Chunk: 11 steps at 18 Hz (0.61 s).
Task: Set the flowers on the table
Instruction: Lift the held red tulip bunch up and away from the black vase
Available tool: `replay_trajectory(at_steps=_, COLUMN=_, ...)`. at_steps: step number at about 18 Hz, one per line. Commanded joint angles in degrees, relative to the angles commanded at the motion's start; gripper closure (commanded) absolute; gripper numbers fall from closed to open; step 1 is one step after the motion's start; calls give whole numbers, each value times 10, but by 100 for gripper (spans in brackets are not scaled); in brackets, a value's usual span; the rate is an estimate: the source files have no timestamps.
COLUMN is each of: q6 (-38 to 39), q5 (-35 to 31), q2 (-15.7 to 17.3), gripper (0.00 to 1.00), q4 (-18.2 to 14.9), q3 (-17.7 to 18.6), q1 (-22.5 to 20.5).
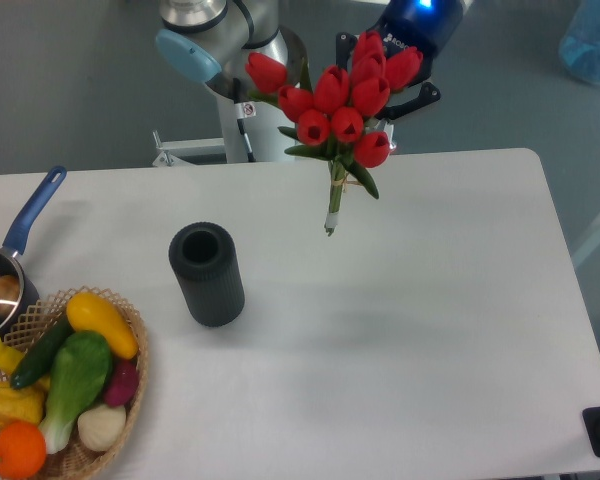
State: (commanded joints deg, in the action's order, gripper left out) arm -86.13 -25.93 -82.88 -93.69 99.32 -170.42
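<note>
The flowers (340, 105), a bunch of red tulips with green leaves and tied green stems, hang in the air above the far side of the white table (430, 300). Their blooms point up and toward the camera, and the stem ends point down over the tabletop. My gripper (392, 85) is behind the blooms at the top of the view, with a blue light on its body. It is shut on the flowers. Its fingertips are mostly hidden by the tulip heads.
A black ribbed cylinder vase (207, 273) stands upright left of centre. A wicker basket (132, 370) of vegetables and fruit sits at the front left corner. A blue-handled pot (10, 262) is at the left edge. The robot base (245, 90) stands behind the table.
</note>
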Motion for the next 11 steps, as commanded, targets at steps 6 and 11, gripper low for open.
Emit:
replay_trajectory(at_steps=6, q6=4, q5=-43, q2=2, gripper=78, q4=0, q3=-6, q1=-14)
replay_trajectory(at_steps=11, q6=7, q5=-167, q2=4, gripper=79, q4=-2, q3=-27, q1=-33)
